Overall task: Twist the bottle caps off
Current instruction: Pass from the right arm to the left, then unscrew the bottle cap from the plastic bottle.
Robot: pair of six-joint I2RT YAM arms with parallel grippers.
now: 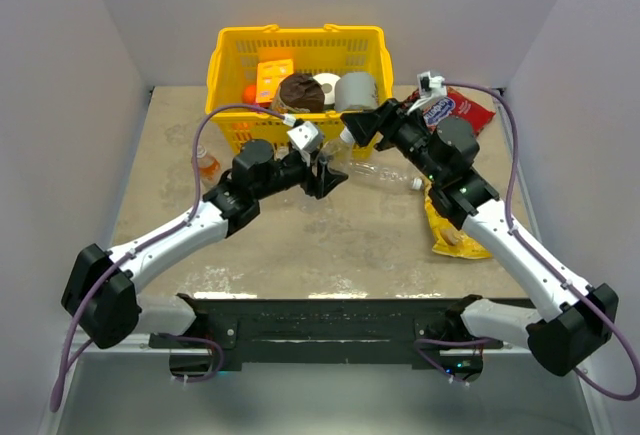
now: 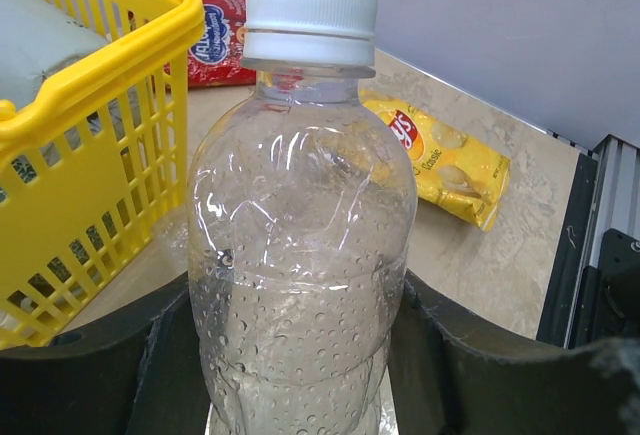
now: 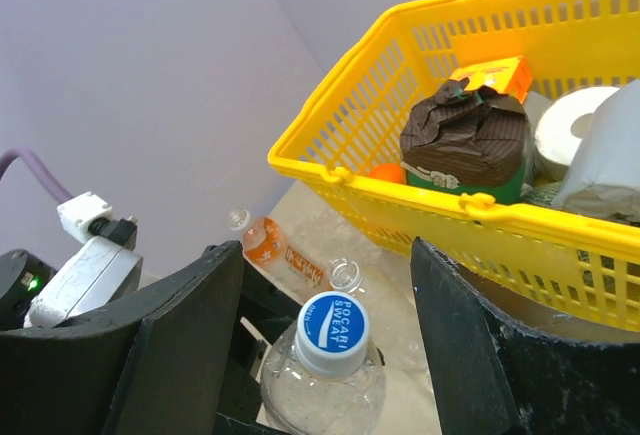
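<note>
Your left end effector (image 1: pixel 325 176) is closed in on a clear colourless plastic bottle (image 2: pixel 300 255). Its two dark fingers (image 2: pixel 120 365) press against the bottle's lower body, one on each side. The bottle sits over the middle of the bench (image 1: pixel 330 245), just near of the yellow plastic mesh basket (image 1: pixel 300 33).

The white round plastic screw cap (image 3: pixel 333 333), with its blue printed face, is on the bottle's neck.

Your right end effector (image 3: pixel 325 295) is open and has hold of nothing. It hangs over the cap with one finger to each side, both clear of it.

A second clear plastic bottle (image 1: pixel 385 173) lies on its side on the bench just right of the two end effectors, neck end pointing right. A small plastic bottle of orange drink (image 1: pixel 207 163) lies on the bench to the left, beside the basket's near left corner.

A yellow crisp bag (image 1: pixel 450 235) lies flat on the right of the bench, partly under your right arm. A red snack bag (image 1: pixel 462 110) lies farther back on the right.

Inside the basket you can see a brown crinkled paper bundle (image 3: pixel 465 135) and a white paper roll (image 3: pixel 570 130) to its right.
</note>
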